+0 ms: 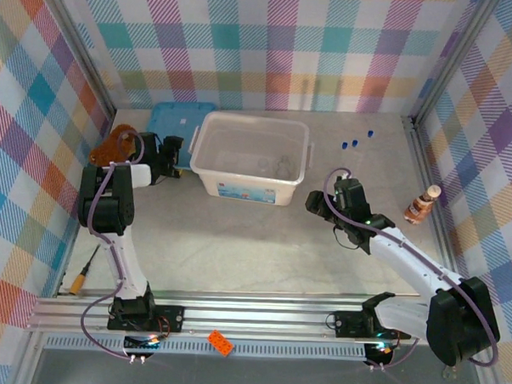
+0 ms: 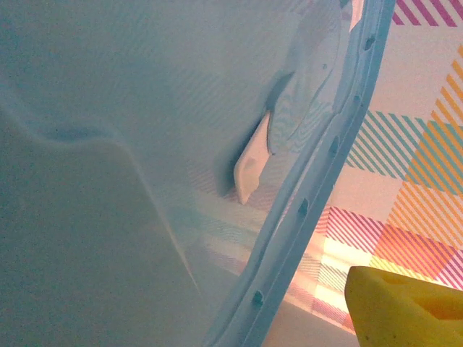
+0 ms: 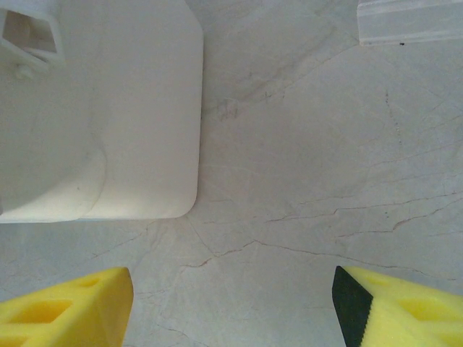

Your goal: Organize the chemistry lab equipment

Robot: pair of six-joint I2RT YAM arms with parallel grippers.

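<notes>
Three test tubes with tiny blue caps [image 1: 355, 144] lie at the back right of the table. Faint clear round shapes, probably petri dishes [image 1: 278, 165], rest inside the white bin [image 1: 208, 152]. My left gripper [image 1: 166, 160] is at the blue lid [image 1: 176, 119] left of the bin. In the left wrist view the translucent lid [image 2: 145, 181] and its rim cross the jaws; one yellow finger [image 2: 405, 303] stands clear of the rim and the other is hidden. My right gripper [image 1: 317, 201] [image 3: 231, 303] hangs open over bare table by the bin's corner [image 3: 145, 108].
A brown plush toy [image 1: 113, 145] lies by the left wall. A striped bottle-like figure [image 1: 421, 205] stands by the right wall. A screwdriver [image 1: 84, 274] lies at the front left. An orange block [image 1: 220, 342] sits on the front rail. A clear plastic piece [image 3: 409, 22] lies ahead of the right gripper.
</notes>
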